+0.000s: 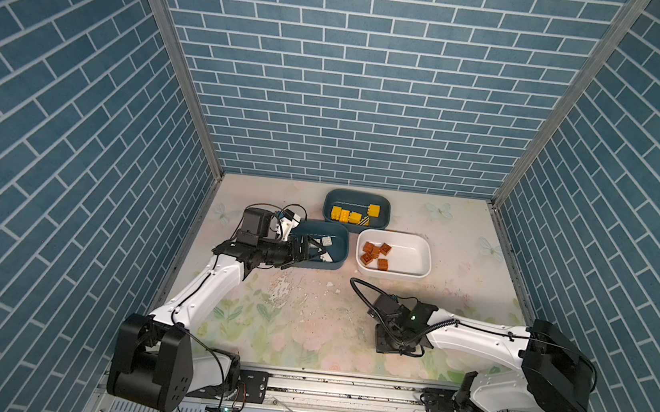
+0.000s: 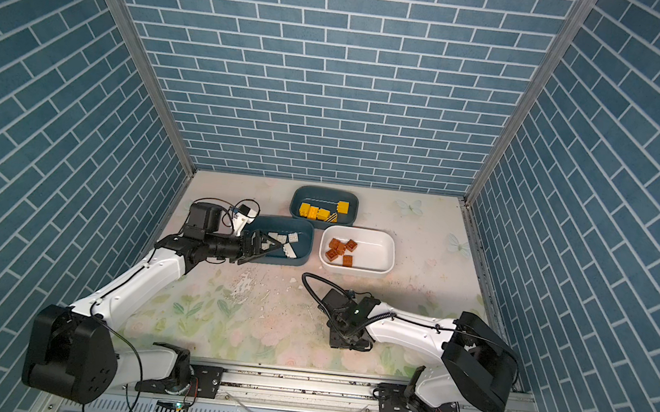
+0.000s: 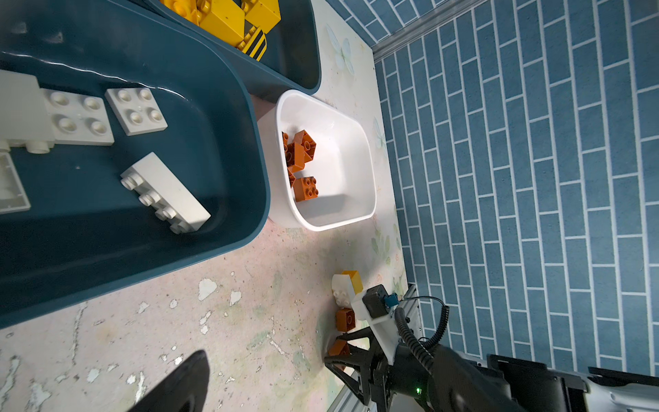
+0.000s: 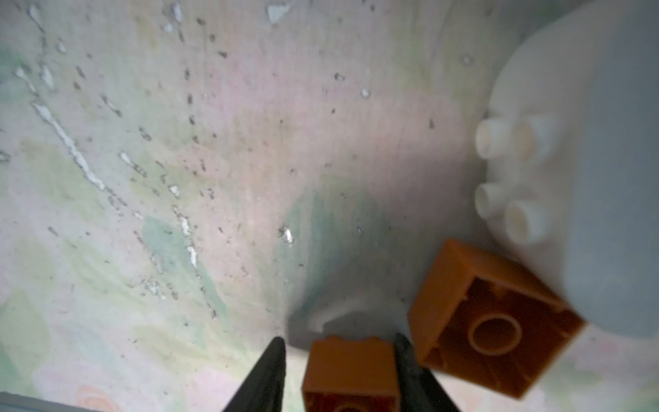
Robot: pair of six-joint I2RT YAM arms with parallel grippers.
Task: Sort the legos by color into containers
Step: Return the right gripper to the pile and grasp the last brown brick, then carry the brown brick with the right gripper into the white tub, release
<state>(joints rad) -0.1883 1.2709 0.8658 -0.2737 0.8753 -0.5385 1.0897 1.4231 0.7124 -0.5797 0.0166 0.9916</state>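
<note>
My left gripper hangs open over the near teal container, which holds several white legos. The far teal container holds yellow legos. Brown legos lie in the white container. My right gripper points down at the table near the front right. A brown lego sits between its fingers, touching one, with a small gap at the other. Beside it lie a second brown lego, hollow side showing, a rounded white lego and a yellow lego.
The three containers stand close together at the back of the floral table. Blue brick-pattern walls close in three sides, and a metal rail runs along the front. In both top views my right wrist hides the loose legos beneath it.
</note>
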